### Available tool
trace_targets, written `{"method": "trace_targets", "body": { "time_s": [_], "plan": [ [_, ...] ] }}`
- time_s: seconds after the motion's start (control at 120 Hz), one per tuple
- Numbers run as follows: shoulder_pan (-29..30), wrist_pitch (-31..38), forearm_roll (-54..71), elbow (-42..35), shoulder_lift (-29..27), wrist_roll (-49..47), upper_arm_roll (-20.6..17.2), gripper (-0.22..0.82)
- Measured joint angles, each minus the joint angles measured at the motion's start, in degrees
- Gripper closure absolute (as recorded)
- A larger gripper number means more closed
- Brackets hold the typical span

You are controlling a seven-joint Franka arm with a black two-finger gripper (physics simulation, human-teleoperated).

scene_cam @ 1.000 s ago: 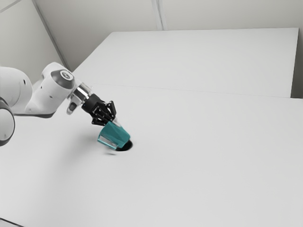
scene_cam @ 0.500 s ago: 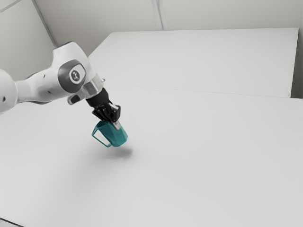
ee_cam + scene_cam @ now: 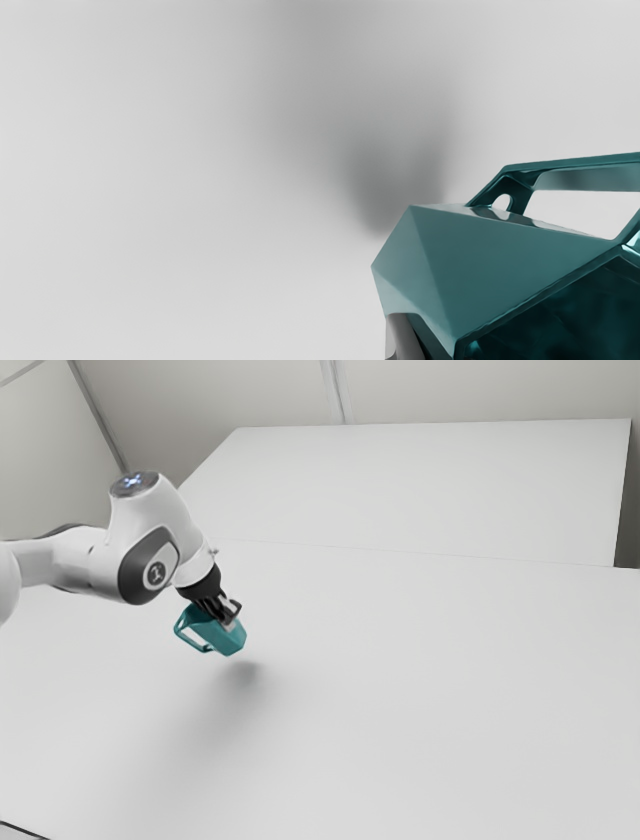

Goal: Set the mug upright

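Observation:
My gripper (image 3: pixel 228 622) is shut on the teal mug (image 3: pixel 221 636) and holds it above the table, with its shadow on the surface below. The mug hangs tilted, its handle toward the exterior view's left and its base sloping down toward the exterior view's right. In the wrist view the faceted mug (image 3: pixel 480 265) shows its dark open mouth and its handle. One fingertip (image 3: pixel 402 337) presses against the mug's side there; the other finger is hidden.
The white table (image 3: pixel 420 690) spreads out under the arm. Farther back, beyond a thin seam, lies another white surface (image 3: pixel 420 480) in front of the pale wall.
The arm has carried the mug up off the table and back toward the exterior view's left. The mug has tipped in my grip's hold, its handle side rising as my hand turned.

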Motion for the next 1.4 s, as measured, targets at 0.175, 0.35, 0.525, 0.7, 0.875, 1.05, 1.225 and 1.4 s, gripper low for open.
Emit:
{"method": "trace_targets", "body": {
  "time_s": [0.175, 0.35, 0.525, 0.7, 0.875, 1.05, 1.225, 1.4],
  "plan": [
    [0.31, 1.37, -0.99, -3.33, -0.55, 0.00, -0.03, 0.79],
    [0.36, -0.18, -2.21, -4.04, -0.60, 0.00, -0.03, 0.79],
    [0.41, -3.50, -2.25, -4.03, -0.28, 0.00, -0.03, 0.79],
    [0.41, -4.67, -1.62, -3.85, 1.68, 0.00, -0.03, 0.79],
    [0.36, -4.36, -1.35, -3.77, 3.01, 0.00, -0.03, 0.79],
    [0.39, -3.92, -0.60, -3.76, 3.75, 0.00, -0.02, 0.79],
    [0.30, -3.74, -0.24, -3.76, 4.13, -0.02, -0.02, 0.73],
    [0.36, -4.00, 0.05, -3.82, 3.19, -0.02, -0.04, 0.35]
  ]
}}
